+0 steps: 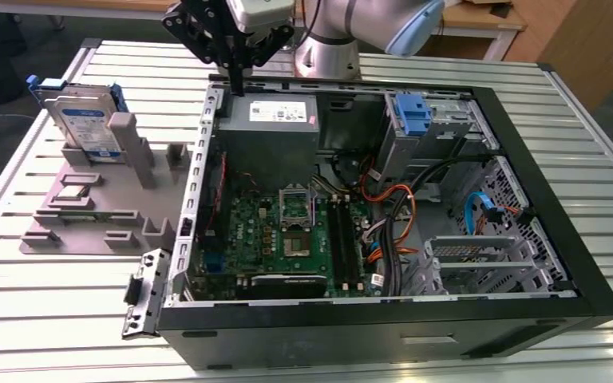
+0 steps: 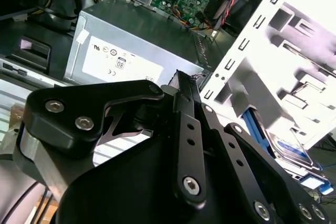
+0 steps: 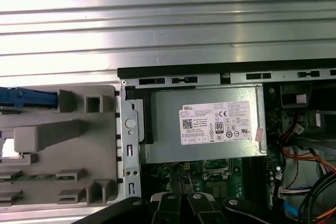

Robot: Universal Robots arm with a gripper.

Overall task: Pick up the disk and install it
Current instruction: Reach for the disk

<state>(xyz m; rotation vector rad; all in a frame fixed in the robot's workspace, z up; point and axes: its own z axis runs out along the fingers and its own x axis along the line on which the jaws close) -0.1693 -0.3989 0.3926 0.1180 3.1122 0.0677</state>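
Jaws pinched together, empty; gripper (image 1: 237,86) over computer case (image 1: 392,339) rim beside power supply (image 1: 269,120). Disk (image 1: 81,120) upright in grey stand (image 1: 83,239), well apart toward exterior view's left. Risk: unopened jaws strike disk edge, topple it.

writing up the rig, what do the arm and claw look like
The arm has rounded silver-grey joints with a light blue cap. The claw is matte black, built of flat linkage bars pinned with silver hex screws.
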